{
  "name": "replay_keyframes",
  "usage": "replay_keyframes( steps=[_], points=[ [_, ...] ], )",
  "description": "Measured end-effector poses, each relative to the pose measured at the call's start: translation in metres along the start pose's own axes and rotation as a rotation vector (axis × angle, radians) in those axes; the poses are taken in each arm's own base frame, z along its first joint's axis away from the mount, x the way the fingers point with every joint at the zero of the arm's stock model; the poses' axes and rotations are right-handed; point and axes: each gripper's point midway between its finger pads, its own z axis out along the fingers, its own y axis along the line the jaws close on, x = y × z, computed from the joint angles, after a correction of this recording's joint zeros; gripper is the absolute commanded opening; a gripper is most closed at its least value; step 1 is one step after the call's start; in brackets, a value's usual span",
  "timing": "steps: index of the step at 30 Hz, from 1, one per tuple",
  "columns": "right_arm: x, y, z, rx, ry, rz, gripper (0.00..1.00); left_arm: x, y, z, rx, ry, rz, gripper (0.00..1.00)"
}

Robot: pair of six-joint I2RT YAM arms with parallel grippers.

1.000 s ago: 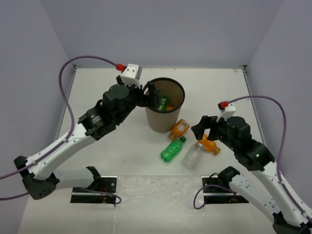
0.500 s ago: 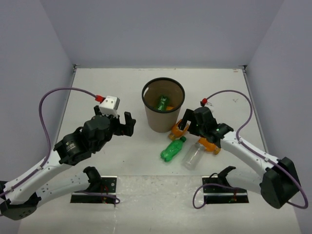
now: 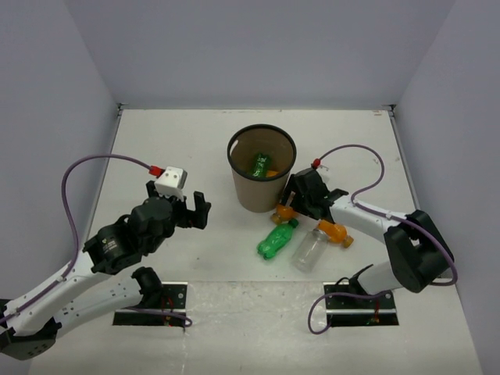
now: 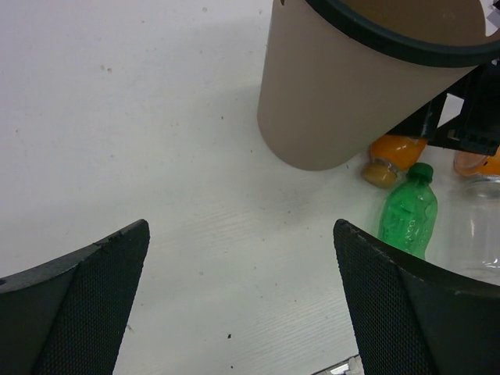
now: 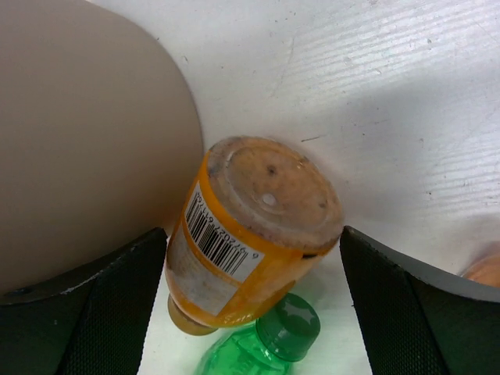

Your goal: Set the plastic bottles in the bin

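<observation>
The brown bin (image 3: 242, 187) stands mid-table, with a green bottle (image 3: 258, 165) and an orange bottle (image 3: 271, 173) inside. An orange bottle (image 3: 286, 210) lies against its front right foot. A green bottle (image 3: 275, 240), a clear bottle (image 3: 308, 249) and another orange bottle (image 3: 336, 232) lie close by. My right gripper (image 3: 291, 205) is open, its fingers either side of the orange bottle (image 5: 250, 234), whose base faces the camera above the green cap (image 5: 289, 328). My left gripper (image 3: 195, 211) is open and empty, left of the bin (image 4: 344, 101).
The bin wall (image 5: 86, 141) is right beside the right gripper's left finger. In the left wrist view the green bottle (image 4: 408, 219) and the orange bottle (image 4: 391, 152) lie right of the bin. Walls enclose the table at the back and sides.
My left arm has drawn back from the bin's rim to the left and down. My right arm has reached in to the orange bottle by the bin, its open jaws now around it.
</observation>
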Motion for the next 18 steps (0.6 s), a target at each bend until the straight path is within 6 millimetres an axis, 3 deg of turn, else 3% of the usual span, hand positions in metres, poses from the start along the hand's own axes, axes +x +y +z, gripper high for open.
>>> replay_keyframes(
  steps=[5,6,9,14,18],
  points=[
    [0.001,-0.002,0.006,0.014,0.002,0.008,0.77,0.002,-0.001,0.001,0.0,0.008,0.004,1.0],
    [0.0,-0.002,0.007,0.015,-0.001,0.011,0.68,0.002,-0.001,0.001,0.0,0.008,0.004,1.0],
    [-0.003,-0.002,0.007,0.017,-0.015,0.023,0.53,0.002,-0.001,0.001,0.0,0.008,0.004,1.0],
    [-0.007,-0.01,0.003,0.02,-0.042,0.035,0.46,0.002,-0.001,0.001,0.0,0.008,0.004,1.0],
    [-0.022,-0.004,-0.012,-0.016,-0.101,0.044,0.43,0.003,-0.001,0.002,-0.001,0.011,0.006,1.0]
  ],
)
